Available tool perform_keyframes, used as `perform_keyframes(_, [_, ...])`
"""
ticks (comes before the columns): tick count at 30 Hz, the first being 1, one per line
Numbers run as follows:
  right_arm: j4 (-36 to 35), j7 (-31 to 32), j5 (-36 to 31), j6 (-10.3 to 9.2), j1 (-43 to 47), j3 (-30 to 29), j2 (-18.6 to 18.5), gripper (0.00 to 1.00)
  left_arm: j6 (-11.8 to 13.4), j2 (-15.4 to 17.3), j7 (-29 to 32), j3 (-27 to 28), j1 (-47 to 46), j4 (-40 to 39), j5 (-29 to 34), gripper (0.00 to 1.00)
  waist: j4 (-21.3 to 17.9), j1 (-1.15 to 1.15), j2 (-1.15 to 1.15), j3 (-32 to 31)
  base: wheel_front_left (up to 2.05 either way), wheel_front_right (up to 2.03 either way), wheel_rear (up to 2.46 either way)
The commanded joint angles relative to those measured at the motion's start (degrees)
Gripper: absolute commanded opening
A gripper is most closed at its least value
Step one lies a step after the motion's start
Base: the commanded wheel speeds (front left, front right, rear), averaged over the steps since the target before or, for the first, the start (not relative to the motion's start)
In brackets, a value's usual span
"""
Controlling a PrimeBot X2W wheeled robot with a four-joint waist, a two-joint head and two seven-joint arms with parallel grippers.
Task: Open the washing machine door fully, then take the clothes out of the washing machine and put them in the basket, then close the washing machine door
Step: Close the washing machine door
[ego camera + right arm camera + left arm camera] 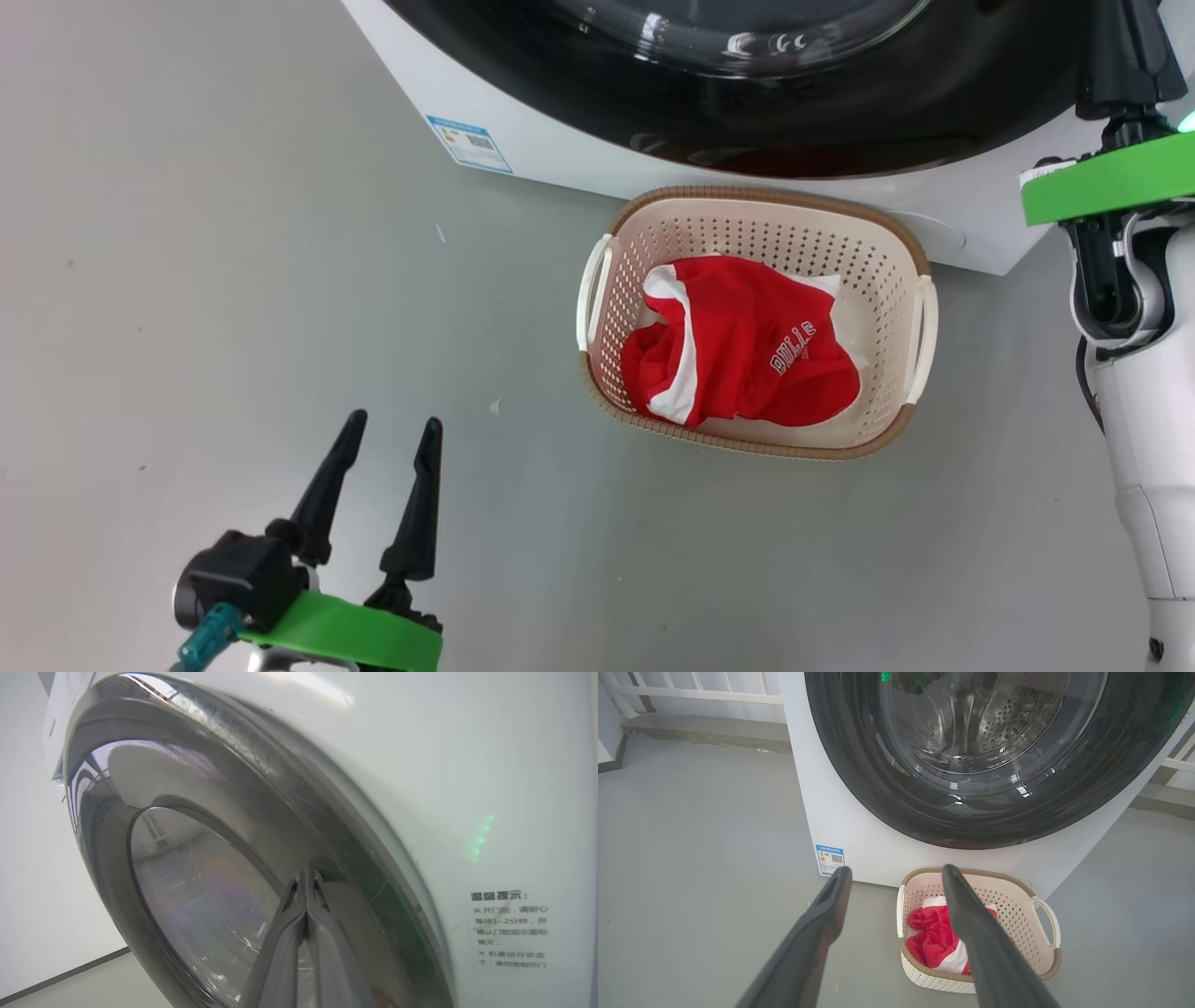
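The clothes (738, 341) lie bunched in the basket (775, 217) on the floor (187, 280), just beside the washing machine (560, 159). The left gripper (395, 422) hangs spread and empty left of the basket. The right gripper (306, 873), pressed together, points at the rim of the washing machine door (840, 131).

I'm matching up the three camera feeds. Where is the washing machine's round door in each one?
Head view: the round glass door with glossy black rim spans the top edge, above the cream perforated plastic basket.
Left wrist view: the door takes the top centre and right, above the basket.
Right wrist view: the door, seen at a slant, runs from upper left to the bottom.
Shared landmark: the white washing machine front bordering it.
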Motion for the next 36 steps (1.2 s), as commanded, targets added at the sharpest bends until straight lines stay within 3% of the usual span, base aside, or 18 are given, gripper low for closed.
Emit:
perform_keyframes(1, [-1.27, -0.36, 0.37, 0.13, -2.18, -0.24, 0.5, 0.0, -0.32, 0.81, -0.7, 1.76, -1.25, -1.66, -0.56, 1.0, 0.2, 0.0, 0.0, 0.43, 0.0, 0.0, 0.0])
perform_keyframes(6, [-1.03, -0.36, -0.25, 0.13, -3.72, -1.2, 0.92, 0.0, -0.32, 0.81, -0.7, 1.68, -1.71, -1.75, -0.7, 1.0, 0.27, 0.0, 0.0, 1.1, 0.0, 0.0, 0.0])
perform_keyframes(12, [-1.31, -0.36, -0.63, 0.13, -1.89, 2.15, 0.72, 0.0, -0.32, 0.81, -0.7, 2.04, -1.63, -1.28, -0.4, 1.0, -0.12, 0.0, 0.0, 0.11, 0.0, 0.0, 0.0])
perform_keyframes(16, [-1.67, -0.36, -0.76, 0.13, 2.01, 4.01, 0.45, 0.35, -0.32, 0.81, -0.7, 2.46, -0.92, -0.62, 0.25, 1.0, -0.56, 0.0, 0.0, -1.72, 0.0, 0.0, 0.0])
perform_keyframes(17, [-1.84, -0.36, -0.82, 0.13, 3.15, 4.49, 0.36, 0.49, -0.32, 0.81, -0.7, 2.58, -0.68, -0.48, 0.44, 1.0, -0.71, 0.0, 0.0, -2.24, 0.0, 0.0, 0.0])
perform_keyframes(18, [-2.02, -0.36, -0.7, 0.13, 4.34, 4.84, 0.38, 0.84, -0.32, 0.81, -0.7, 2.71, -0.42, -0.35, 0.68, 1.0, -0.91, 0.0, 0.0, -2.75, 0.0, 0.0, 0.0])
perform_keyframes(19, [-2.21, -0.36, -0.65, 0.13, 5.59, 5.18, 0.3, 1.0, -0.32, 0.81, -0.7, 2.81, -0.17, -0.22, 0.92, 1.0, -1.07, 0.0, 0.0, -3.29, 0.0, 0.0, 0.0])
perform_keyframes(36, [-5.2, -0.36, -0.12, 0.13, 24.94, 9.21, -0.09, 1.0, -0.32, 1.84, -0.7, 5.43, 4.48, 0.83, 3.54, 1.0, -5.72, 0.0, 0.0, -11.65, 0.0, 0.0, 0.0])
